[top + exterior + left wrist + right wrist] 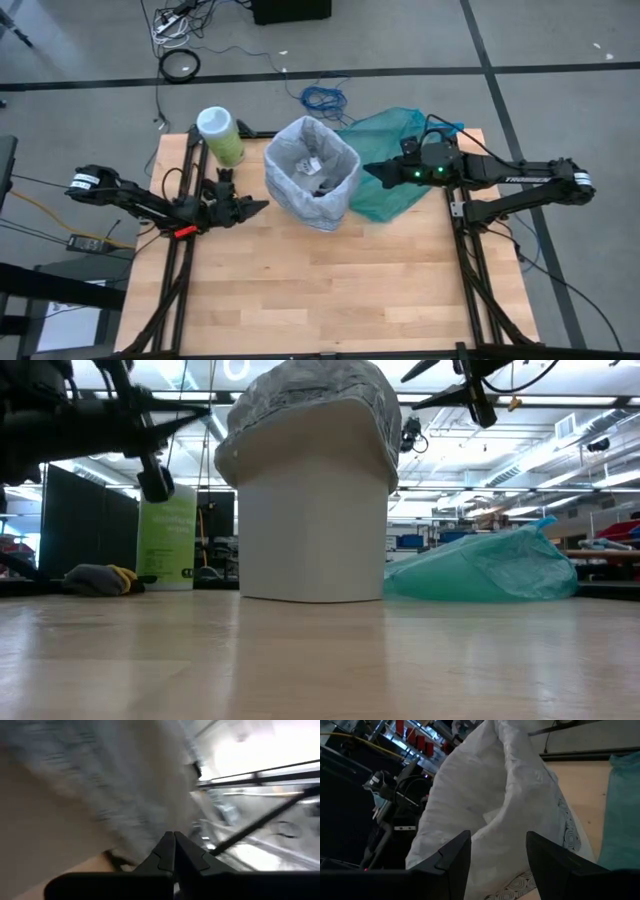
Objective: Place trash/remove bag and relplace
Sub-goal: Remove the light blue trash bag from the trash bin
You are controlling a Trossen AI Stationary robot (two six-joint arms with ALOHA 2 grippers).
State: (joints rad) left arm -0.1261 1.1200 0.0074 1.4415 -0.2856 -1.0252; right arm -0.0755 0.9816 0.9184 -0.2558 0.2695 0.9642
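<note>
A white bin [312,172] stands upright at the table's far middle, and it also shows in the low view [312,510]. The pale grey-white bag [300,140] lines it, folded over its rim [300,390]. A few scraps of trash [318,178] lie inside. My left gripper [262,206] is shut, level, by the bin's left side [174,836]. My right gripper [368,172] is open and empty, just right of the bin's rim. It faces the bag [497,840]. My left gripper's shut fingertips [266,205] point at the bin's left wall from the table's left. Whether they touch the bin or the bag, I cannot tell.
A teal-green plastic bag [398,160] lies on the table right of the bin, under my right arm. A green canister [220,135] with a white lid stands at the far left corner. Bare wood lies in front of the bin [320,290].
</note>
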